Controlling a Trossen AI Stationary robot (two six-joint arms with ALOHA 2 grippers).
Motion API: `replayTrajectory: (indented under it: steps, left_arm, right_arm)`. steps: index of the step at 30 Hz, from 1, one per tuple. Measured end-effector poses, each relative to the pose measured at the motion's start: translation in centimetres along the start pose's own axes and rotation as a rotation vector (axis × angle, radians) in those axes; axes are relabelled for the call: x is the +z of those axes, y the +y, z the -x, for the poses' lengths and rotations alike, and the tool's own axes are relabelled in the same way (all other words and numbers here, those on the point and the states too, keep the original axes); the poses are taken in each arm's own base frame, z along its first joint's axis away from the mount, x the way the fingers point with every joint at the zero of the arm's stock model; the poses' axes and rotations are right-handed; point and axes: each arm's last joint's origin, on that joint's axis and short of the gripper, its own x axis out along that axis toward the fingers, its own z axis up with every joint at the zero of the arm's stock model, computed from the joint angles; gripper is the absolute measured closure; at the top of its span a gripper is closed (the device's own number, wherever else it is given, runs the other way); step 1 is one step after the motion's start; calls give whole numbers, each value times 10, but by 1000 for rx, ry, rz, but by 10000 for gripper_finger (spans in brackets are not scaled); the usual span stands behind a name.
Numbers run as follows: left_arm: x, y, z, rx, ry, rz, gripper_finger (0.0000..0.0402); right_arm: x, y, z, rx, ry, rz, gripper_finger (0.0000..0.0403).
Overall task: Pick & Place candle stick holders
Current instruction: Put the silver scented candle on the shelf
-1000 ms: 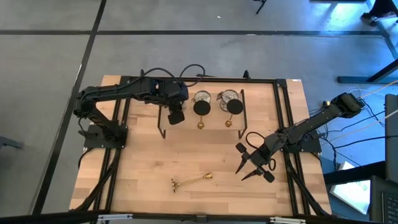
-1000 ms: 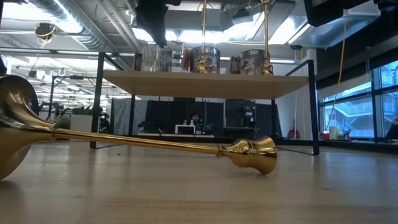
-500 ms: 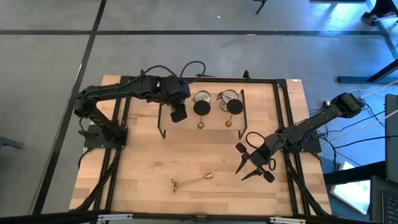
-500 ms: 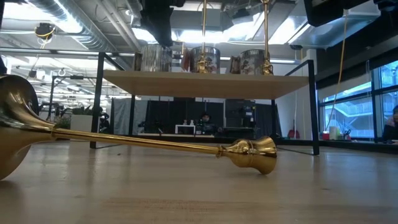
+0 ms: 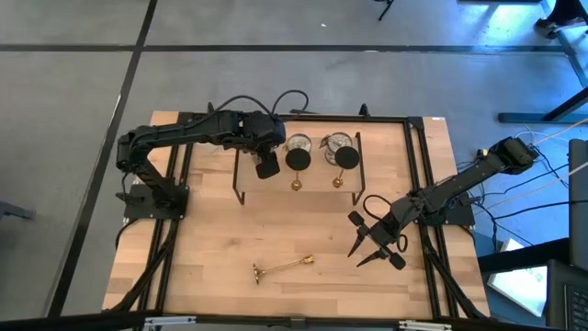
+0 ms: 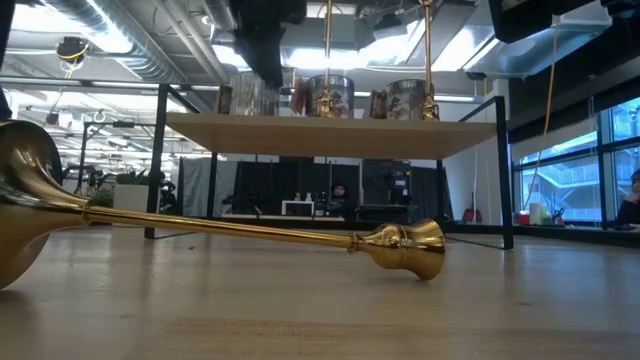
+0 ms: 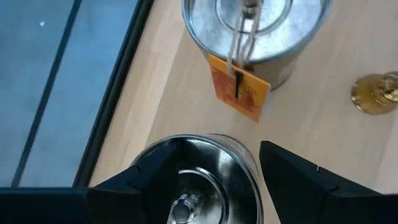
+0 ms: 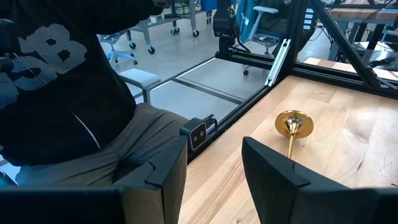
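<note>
Two gold sticks [image 5: 298, 161] [image 5: 345, 159] stand upright on the raised shelf [image 6: 330, 130], beside silvery cups [image 5: 297, 143] [image 5: 338, 142]. A third gold stick [image 5: 283, 268] lies on its side on the table near the front edge; it also fills the low view [image 6: 250, 228]. My left gripper [image 5: 266, 166] is open above the shelf's left end. Its fingers stand on either side of a third silvery cup [image 7: 199, 180], just over its rim. My right gripper [image 5: 377, 245] is open and empty over the table's right part.
The shelf stands on black legs [image 6: 160, 160] at the table's far middle. An orange tag [image 7: 241, 93] hangs on the neighbouring cup [image 7: 255, 31]. A person in a dark shirt [image 8: 62, 93] sits past the table's front edge.
My left gripper has moved a little toward the table's right edge along the shelf and come down over the leftmost cup. The sticks and cups have stayed where they were.
</note>
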Motion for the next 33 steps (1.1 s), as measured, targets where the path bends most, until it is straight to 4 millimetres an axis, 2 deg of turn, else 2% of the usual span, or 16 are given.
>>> replayTrajectory:
  steps: [4, 17, 33]
  left_arm:
    - [1, -2, -3, 15, 6, -15, 204]
    - [-7, -10, 6, -7, 44, -45, 311]
    - [-12, -15, 8, -27, 84, -72, 391]
  right_arm:
    - [0, 0, 0, 0, 1, 0, 247]
    - [0, 0, 0, 0, 0, 0, 247]
    - [0, 0, 0, 0, 0, 0, 247]
